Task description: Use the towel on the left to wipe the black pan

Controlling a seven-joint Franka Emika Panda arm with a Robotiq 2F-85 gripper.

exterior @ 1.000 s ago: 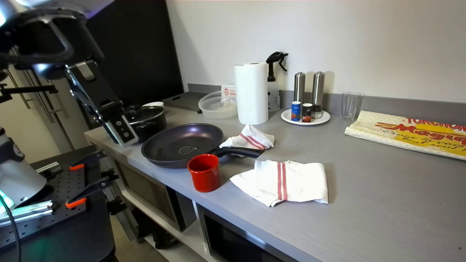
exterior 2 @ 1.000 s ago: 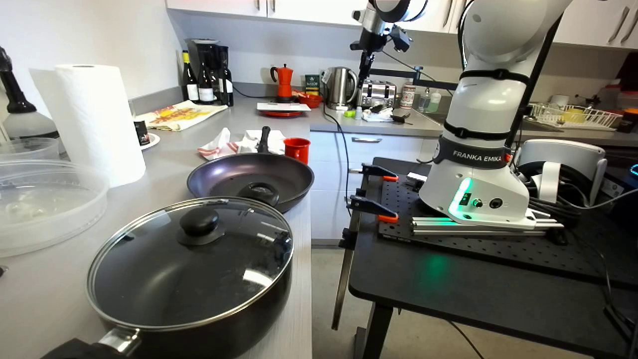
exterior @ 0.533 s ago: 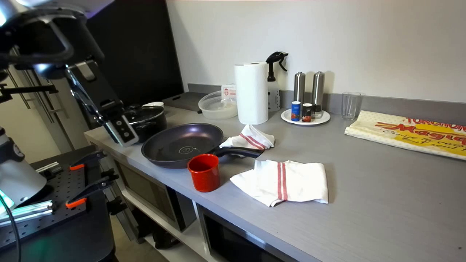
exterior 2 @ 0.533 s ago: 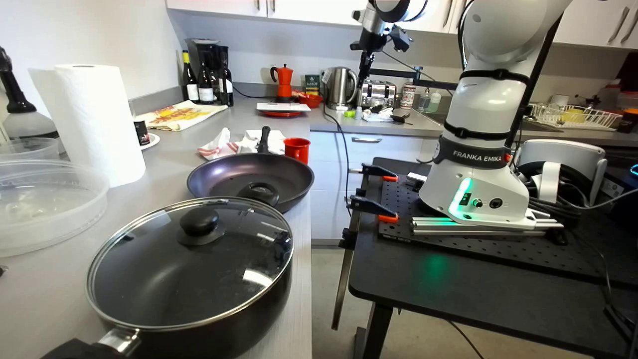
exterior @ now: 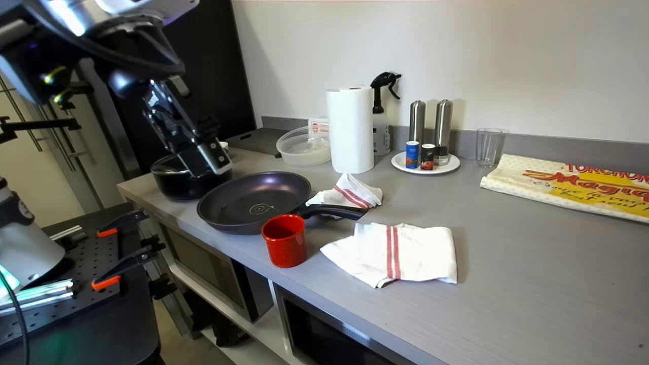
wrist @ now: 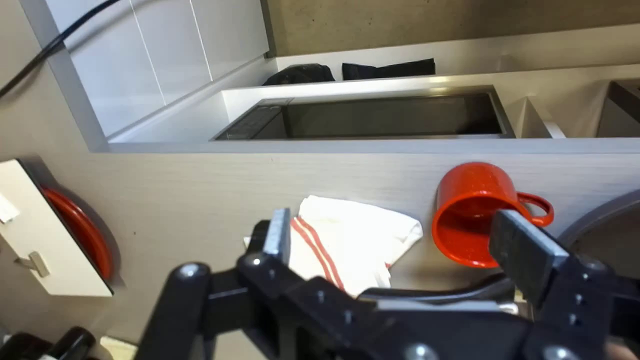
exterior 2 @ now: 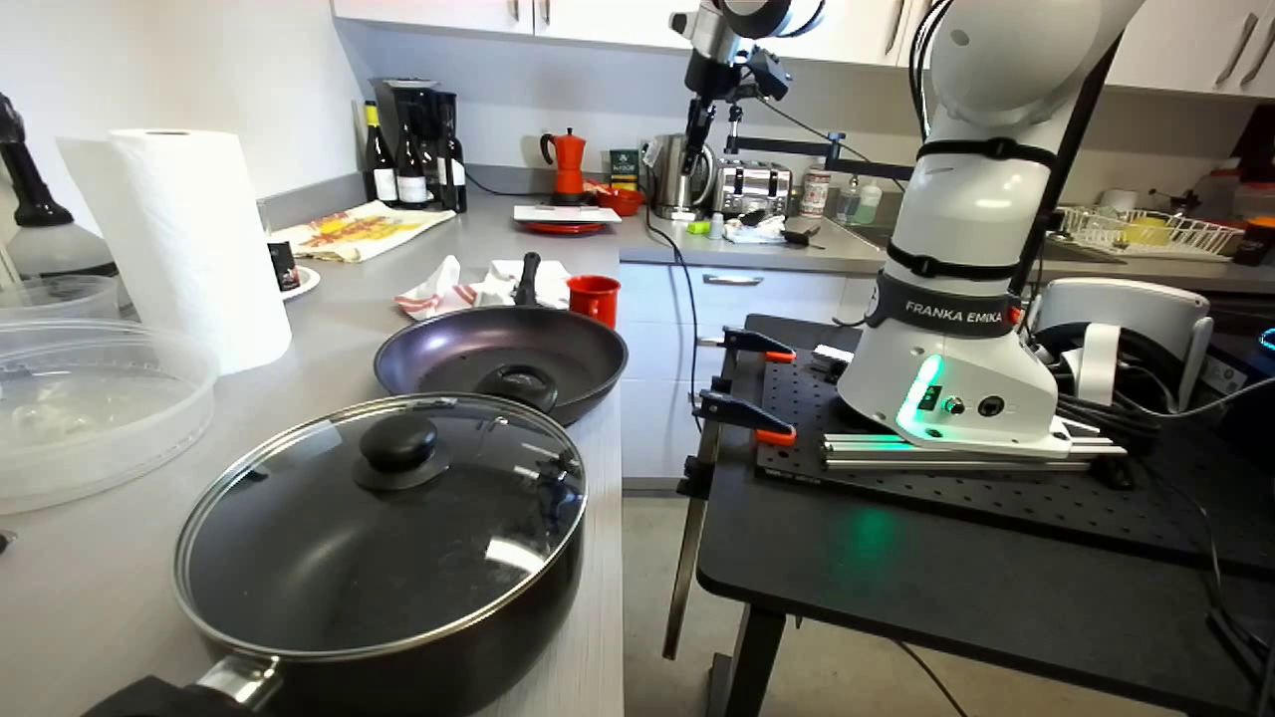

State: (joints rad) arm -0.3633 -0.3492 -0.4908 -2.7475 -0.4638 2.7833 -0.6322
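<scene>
Two white towels with red stripes lie on the counter. One towel is folded nearer the front edge; the other towel is crumpled behind the pan's handle. The black pan sits on the counter and also shows in an exterior view. My gripper hangs in the air, apart from pan and towels; it also shows in an exterior view. In the wrist view the gripper is open and empty, fingers wide apart, with a towel seen below between them. The pan is partly hidden at the right edge.
A red mug stands by the pan at the front edge. A lidded black pot stands beside the pan. A paper roll, a plastic tub and a plate with shakers stand toward the wall.
In the last half second the arm moved: the gripper went right and slightly up in an exterior view, and left in an exterior view. The towels, pan and mug have not moved.
</scene>
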